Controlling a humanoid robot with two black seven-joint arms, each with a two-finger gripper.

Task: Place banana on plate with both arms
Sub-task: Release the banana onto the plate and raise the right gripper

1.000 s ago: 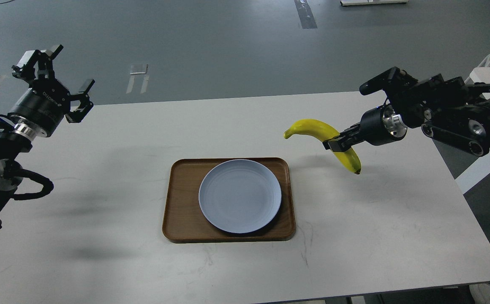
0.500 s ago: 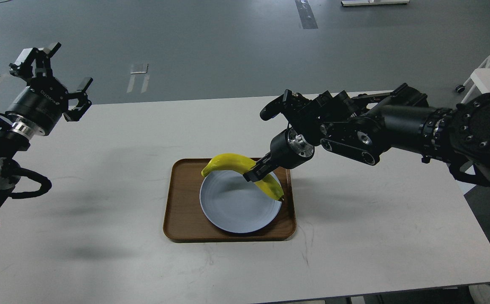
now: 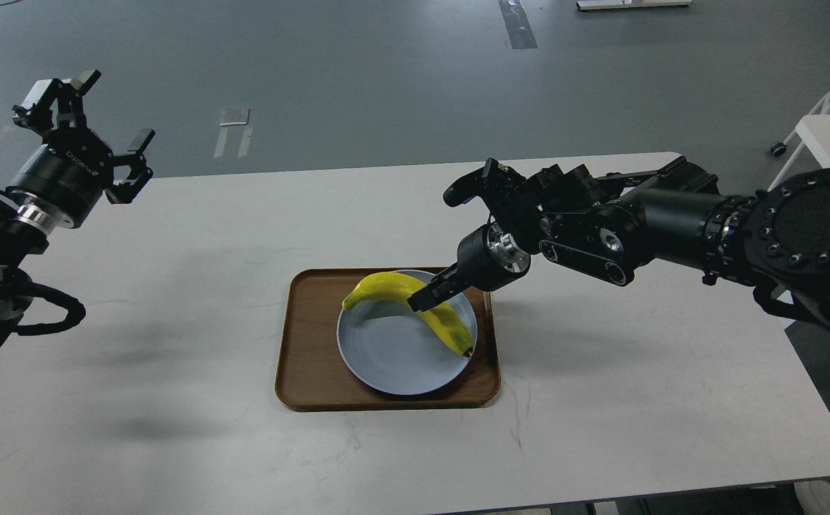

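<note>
Now releasing the banana (image 3: pixel 451 330) onto the plate (image 3: pixel 386 357) — right gripper (image 3: pixel 426 296) opening around it, left gripper (image 3: pixel 93 136) spread, idle — next, withdraw gently.

- right gripper (image 3: pixel 423 297) letting go of the banana (image 3: pixel 386 286), over the plate (image 3: pixel 386 357) on a wooden tray (image 3: pixel 308 357)
- left gripper (image 3: pixel 82 118) spread wide, up off the table (image 3: pixel 172 429)

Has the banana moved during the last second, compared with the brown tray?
Yes. The banana, held in the right pincer, went left from beside the tray to over the plate.
</note>
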